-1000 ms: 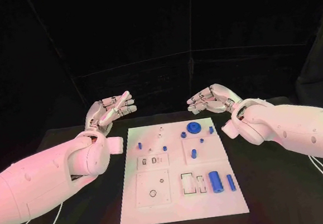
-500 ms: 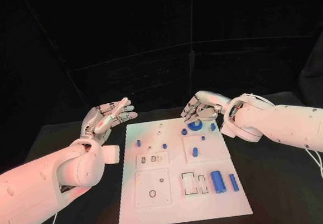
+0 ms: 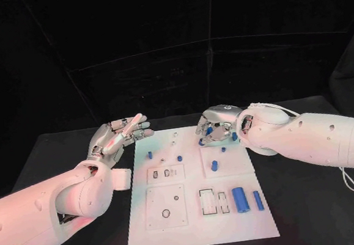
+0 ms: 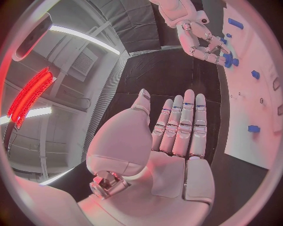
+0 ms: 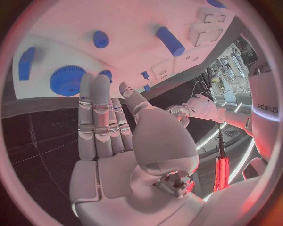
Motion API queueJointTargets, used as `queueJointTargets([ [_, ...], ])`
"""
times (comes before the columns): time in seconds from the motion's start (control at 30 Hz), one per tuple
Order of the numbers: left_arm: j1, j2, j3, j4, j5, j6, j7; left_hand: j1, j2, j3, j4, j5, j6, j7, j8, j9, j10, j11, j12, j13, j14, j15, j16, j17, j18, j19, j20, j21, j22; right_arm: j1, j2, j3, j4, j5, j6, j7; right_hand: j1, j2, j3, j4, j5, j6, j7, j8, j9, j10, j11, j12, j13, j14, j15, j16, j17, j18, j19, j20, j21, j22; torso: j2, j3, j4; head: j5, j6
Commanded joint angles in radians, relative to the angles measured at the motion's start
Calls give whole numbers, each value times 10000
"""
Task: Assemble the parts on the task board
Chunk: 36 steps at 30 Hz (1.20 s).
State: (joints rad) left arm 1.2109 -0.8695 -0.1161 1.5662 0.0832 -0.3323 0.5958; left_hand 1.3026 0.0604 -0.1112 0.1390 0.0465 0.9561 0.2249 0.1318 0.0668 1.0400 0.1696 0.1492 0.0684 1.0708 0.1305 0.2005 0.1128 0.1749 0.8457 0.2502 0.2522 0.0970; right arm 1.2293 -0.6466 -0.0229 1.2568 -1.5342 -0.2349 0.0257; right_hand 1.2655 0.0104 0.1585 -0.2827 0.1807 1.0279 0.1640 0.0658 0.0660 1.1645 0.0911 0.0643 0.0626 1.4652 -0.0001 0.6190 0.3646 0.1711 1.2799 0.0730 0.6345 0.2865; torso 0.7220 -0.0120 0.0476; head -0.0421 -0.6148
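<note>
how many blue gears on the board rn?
1. The blue gear lies at the far right of the task board, by the right hand's fingertips. That hand may hide another.

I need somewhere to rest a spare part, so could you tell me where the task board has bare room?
The task board is bare along its near strip, below the two lying blue cylinders. Its far left corner, beside the left robot hand, is also bare. The far right is crowded: the right robot hand hovers over the blue gear and small pegs.
</note>
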Motion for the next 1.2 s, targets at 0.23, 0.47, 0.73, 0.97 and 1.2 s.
queueJointTargets([
  [0.23,20,-38,11,67,-106,227,-40,94,25,-21,-78,30,69,-16,-86,-12,17,10,-60,-19,80,4,-53,0,103,75,-19,-57,-25,63,73,11,62,-1202,403,-726,-148,-83,480,9,-114,-44,-29,-16,0,-87,7,2,14,287,-2,1898,1552,98,-208,72,1051,662,136,-2,13,34,9],
  [0.47,20,-59,11,81,-106,273,-91,98,47,-25,-111,30,61,-5,-119,-15,2,19,-105,-24,88,8,-82,-1,103,92,-16,-75,-43,68,191,12,-43,-1252,639,-786,-231,-66,773,39,-142,-17,-31,-14,1,-24,-8,5,13,362,-13,3318,3064,95,-269,100,1632,1058,163,6,20,38,13],
  [0.73,21,-58,11,103,-106,316,-166,260,175,82,-350,32,54,20,-241,-15,-12,41,-252,-23,127,19,-193,0,102,169,-10,-143,-117,68,410,11,-258,-1265,974,-887,-383,-99,1601,77,-318,-10,-19,-14,1,-73,8,-2,5,380,23,5339,5159,-180,46,225,3706,3444,190,13,49,64,-15],
  [0.97,22,-54,11,98,-106,304,-238,300,212,122,-426,33,63,20,-274,-14,-4,42,-292,-21,140,20,-228,0,101,189,-10,-167,-141,68,555,10,-412,-1268,1223,-932,-482,-166,1981,161,-343,75,-14,-4,7,20,9,5,7,352,18,5946,5764,-266,129,273,4406,4253,198,19,53,106,-23],
  [1.2,22,-62,11,91,-106,290,-285,323,234,149,-474,32,65,22,-297,-14,-6,46,-320,-22,138,24,-256,-1,100,195,-8,-186,-157,67,617,10,-483,-1268,1147,-932,-405,-70,2356,214,-462,297,-46,57,34,249,-38,48,23,341,-39,6280,6092,-340,258,261,4905,4881,201,27,48,123,-62],
])
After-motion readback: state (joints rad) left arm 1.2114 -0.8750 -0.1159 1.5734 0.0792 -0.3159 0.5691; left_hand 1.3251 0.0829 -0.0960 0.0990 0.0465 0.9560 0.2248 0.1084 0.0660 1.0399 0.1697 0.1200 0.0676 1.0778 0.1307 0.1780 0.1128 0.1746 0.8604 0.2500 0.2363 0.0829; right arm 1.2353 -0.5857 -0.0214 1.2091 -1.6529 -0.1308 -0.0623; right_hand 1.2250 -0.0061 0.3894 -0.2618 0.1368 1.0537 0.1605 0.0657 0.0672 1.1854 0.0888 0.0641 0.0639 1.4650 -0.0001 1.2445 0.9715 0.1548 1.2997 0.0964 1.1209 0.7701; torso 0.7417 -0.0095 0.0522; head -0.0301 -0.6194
